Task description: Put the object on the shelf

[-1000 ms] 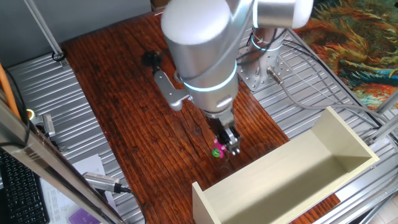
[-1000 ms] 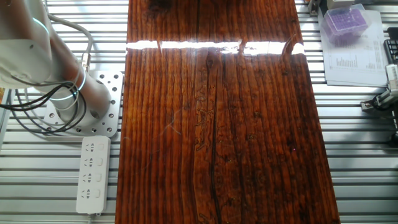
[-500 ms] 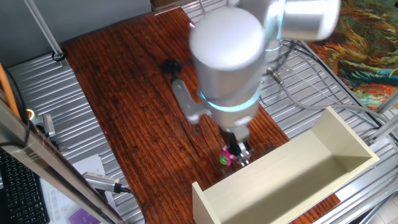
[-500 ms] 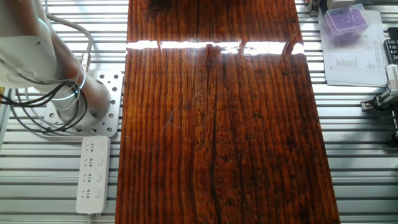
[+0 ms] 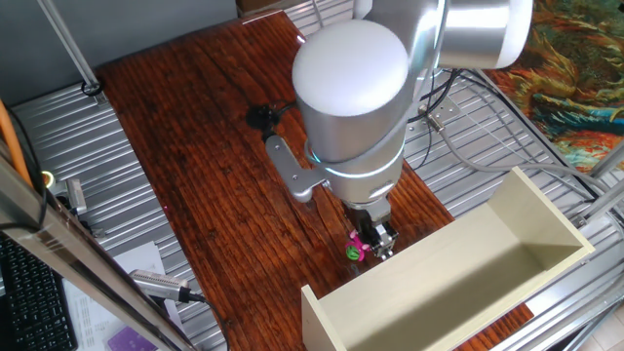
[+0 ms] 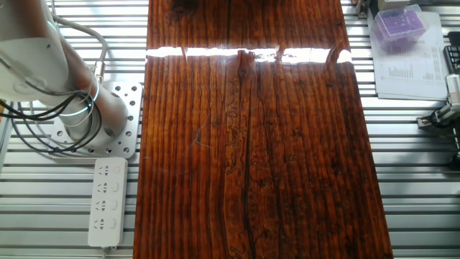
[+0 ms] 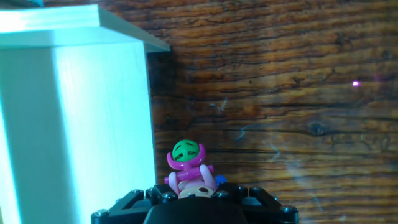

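gripper (image 5: 375,244) pinching the toy (image 5: 354,250), held above the table (image 5: 195,175) | moved toward the shelf (image 5: 458,283) over the last second, now just beside its near wall | height over wall hard to judge | lift over rim likely next

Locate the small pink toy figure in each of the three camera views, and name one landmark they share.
One fixed view: the pink toy sits low and right of centre, held in the end effector, beside the cream shelf.
The other fixed view: not in it.
Hand view: bottom centre, just right of the shelf wall.
Shared landmark: the dark wooden tabletop.
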Controlling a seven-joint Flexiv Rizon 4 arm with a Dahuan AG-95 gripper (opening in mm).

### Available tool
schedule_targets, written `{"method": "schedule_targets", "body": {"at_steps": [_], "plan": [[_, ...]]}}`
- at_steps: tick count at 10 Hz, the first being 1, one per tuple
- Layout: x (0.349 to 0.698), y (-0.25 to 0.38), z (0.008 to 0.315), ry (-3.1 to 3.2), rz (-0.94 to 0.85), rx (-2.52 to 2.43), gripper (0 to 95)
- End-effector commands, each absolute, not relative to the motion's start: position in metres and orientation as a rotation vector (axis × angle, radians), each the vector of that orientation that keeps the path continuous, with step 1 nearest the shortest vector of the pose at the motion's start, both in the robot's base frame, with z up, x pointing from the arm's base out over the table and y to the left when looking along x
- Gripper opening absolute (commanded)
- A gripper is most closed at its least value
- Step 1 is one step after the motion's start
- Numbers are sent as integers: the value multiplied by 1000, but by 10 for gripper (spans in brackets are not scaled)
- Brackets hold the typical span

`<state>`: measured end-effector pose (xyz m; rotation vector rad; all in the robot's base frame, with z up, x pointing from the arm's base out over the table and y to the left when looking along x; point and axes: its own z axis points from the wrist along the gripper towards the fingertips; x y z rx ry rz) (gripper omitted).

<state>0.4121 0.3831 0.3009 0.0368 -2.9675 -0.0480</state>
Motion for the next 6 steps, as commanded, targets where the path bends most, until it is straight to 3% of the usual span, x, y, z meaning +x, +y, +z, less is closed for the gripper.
{"method": "schedule_targets", "body": {"at_steps": [1,6], "plan": [[413,384,302,-2940,1,94,0],[411,391,311,-2887,-22,60,0]]}}
